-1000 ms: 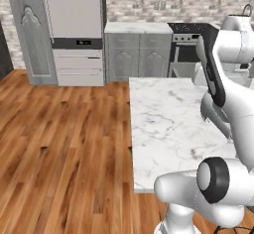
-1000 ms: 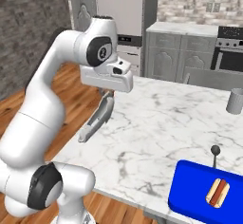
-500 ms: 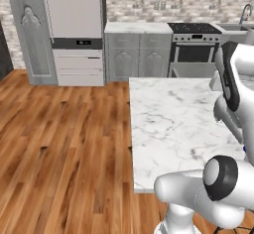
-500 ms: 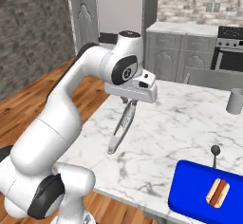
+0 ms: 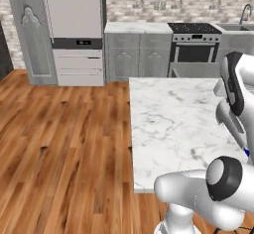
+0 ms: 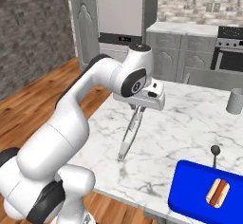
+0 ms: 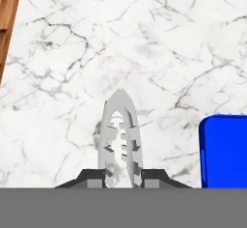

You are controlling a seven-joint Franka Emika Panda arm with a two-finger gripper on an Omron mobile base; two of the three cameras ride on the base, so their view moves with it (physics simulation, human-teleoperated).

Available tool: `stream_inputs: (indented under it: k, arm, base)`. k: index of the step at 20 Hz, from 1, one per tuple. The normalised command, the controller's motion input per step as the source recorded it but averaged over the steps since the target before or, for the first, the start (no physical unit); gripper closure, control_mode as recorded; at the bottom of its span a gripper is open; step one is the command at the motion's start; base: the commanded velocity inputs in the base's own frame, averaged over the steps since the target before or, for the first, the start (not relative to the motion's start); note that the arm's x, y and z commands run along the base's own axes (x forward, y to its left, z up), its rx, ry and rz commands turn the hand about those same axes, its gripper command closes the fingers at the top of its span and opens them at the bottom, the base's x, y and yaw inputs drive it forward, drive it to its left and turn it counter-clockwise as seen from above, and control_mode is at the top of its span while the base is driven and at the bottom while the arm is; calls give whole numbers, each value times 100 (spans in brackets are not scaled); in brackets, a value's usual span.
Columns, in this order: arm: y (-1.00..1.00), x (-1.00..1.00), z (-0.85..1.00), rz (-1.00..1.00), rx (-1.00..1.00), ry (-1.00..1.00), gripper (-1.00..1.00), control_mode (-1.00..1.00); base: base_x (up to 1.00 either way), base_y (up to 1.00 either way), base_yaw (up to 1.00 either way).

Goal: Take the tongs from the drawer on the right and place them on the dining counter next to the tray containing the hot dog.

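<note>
The white marble tabletop [image 6: 190, 118] of the dining counter spreads out ahead of me, grey-veined, with wood floor [image 5: 59, 144] on its open side and the wall run of grey cabinets [image 5: 139, 54], a tall refrigerator [image 5: 74, 25] and a stove [image 5: 196, 44] beyond it.

My arm [image 6: 90, 104] arches up from the base and reaches out over the slab. From the right base view, my end effector [image 6: 138, 109] hangs above the marble, well in from the edge.

Near the lower corner of the slab in the right base view sits the bright blue tray [image 6: 190, 194], flat on the marble, with the small hot dog [image 6: 217, 192] lying inside it toward its far side. In the hand view one rounded corner of that tray [image 7: 224, 149] shows off to the side of the tongs.

The grey tongs [image 6: 130, 135] hang down from my end effector, tilted, their lower tips close to the marble; I cannot tell whether they touch it. They are clear of the tray, with bare marble between. In the hand view the tongs [image 7: 120, 135] point away from me, notched inner edges showing, the two arms meeting at a point.

My fingers [image 7: 94, 176] are pressed in on the tongs' arms from either side, pinching them.

A grey cup [image 6: 235, 100] stands far back on the slab, and a small dark knobbed rod [image 6: 215, 155] stands just behind the tray.
</note>
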Motion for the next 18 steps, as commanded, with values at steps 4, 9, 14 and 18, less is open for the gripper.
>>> stream_inputs:
  k: [4,9,14,18]
  arm:
    - [-1,0,-34,0,-7,-3,100,-100]
    - [-10,0,-37,0,-8,-4,100,-100]
    - [-23,0,-45,-1,-8,-3,100,-100]
    - [-37,0,-29,-1,-1,-1,100,-100]
  base:
    - [0,0,0]
    - [0,0,0]
    - [0,0,0]
    - [0,0,0]
